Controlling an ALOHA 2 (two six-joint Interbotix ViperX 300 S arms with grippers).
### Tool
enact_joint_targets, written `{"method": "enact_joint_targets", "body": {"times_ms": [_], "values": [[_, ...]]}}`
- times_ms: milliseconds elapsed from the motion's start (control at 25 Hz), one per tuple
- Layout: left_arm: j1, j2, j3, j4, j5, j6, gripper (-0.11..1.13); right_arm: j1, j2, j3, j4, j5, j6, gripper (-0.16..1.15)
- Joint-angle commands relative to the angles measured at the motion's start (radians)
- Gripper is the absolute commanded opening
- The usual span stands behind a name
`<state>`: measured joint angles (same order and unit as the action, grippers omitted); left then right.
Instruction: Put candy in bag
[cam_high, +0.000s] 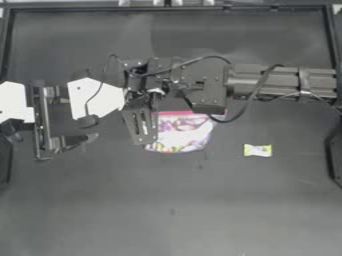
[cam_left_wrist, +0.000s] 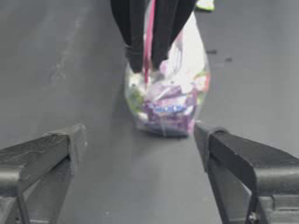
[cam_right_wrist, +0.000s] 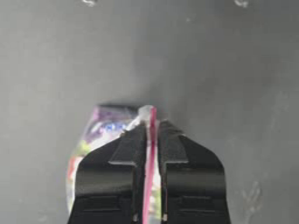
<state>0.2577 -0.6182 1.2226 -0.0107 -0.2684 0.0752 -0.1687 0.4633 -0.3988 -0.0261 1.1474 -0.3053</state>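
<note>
The bag (cam_high: 184, 135) is a clear pouch of pink, yellow and purple sweets with a pink-red strip along its mouth. It hangs upright at mid-table, its bottom at or close to the tabletop. My right gripper (cam_high: 177, 112) reaches across from the right, points down, and is shut on that strip (cam_right_wrist: 151, 124). The left wrist view shows the same jaws clamped on the top of the bag (cam_left_wrist: 169, 100). My left gripper (cam_left_wrist: 139, 133) stands wide open just left of the bag, holding nothing. The candy (cam_high: 258, 150), a small pale yellow-green wrapped sweet, lies alone on the table right of the bag.
The right arm's long body (cam_high: 280, 82) spans the table from the right edge to the middle. The left arm (cam_high: 93, 97) comes in at the left side. The dark tabletop (cam_high: 174, 210) stretches toward the front.
</note>
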Motion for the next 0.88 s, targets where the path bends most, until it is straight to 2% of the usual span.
{"method": "enact_joint_targets", "body": {"times_ms": [40, 320, 560, 880], "values": [[-0.006, 0.026, -0.014, -0.005, -0.028, -0.002, 1.03, 0.002, -0.026, -0.034, 0.003, -0.005, 0.002, 0.35], [-0.011, 0.112, -0.017, -0.008, -0.155, -0.005, 1.03, 0.002, -0.025, -0.038, 0.003, -0.006, 0.002, 0.35], [-0.011, 0.166, -0.02, -0.04, -0.236, -0.005, 1.03, 0.002, -0.028, -0.048, 0.003, -0.008, -0.002, 0.35], [-0.012, 0.193, -0.023, -0.046, -0.287, -0.006, 1.02, 0.002, -0.029, -0.051, 0.005, -0.009, -0.005, 0.31]]}}
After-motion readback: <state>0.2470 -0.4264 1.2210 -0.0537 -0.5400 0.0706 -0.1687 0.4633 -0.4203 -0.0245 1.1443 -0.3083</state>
